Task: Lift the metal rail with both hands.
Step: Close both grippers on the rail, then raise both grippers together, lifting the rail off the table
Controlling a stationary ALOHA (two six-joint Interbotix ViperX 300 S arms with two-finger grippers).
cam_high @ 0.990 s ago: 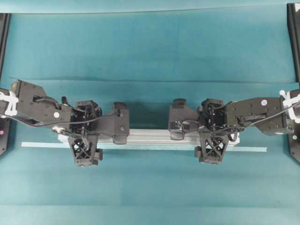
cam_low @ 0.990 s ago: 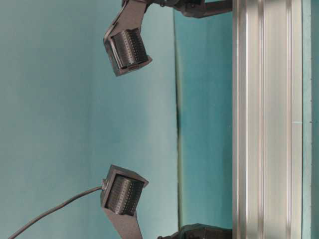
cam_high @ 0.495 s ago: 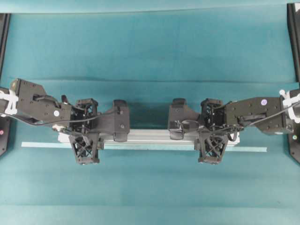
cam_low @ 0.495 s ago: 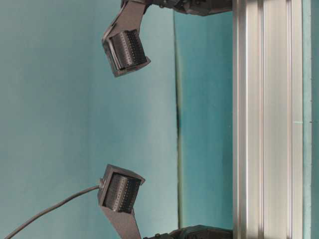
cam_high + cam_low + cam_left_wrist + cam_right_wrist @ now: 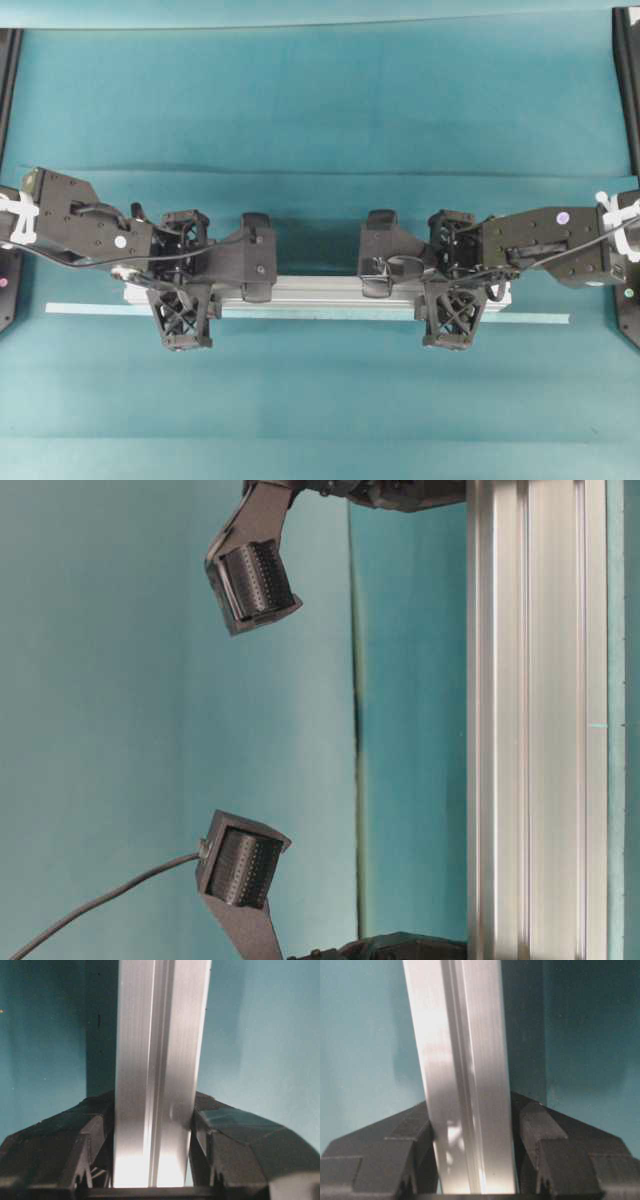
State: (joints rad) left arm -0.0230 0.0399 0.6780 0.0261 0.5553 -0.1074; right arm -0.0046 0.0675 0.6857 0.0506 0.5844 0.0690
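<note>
Gripping metal rail (image 5: 320,292), left tool (image 5: 180,290), right tool (image 5: 455,290)

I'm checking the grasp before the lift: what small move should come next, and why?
Probably raise both arms together, straight up and level. The left end effector and right end effector each have fingers pressed on both sides of the metal rail, near its opposite ends, and it seems to lie on the table.

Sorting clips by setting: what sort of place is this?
Likely a robotics lab bench: two black arms, the left gripper and right gripper, clamp a metal rail on a teal cloth.
</note>
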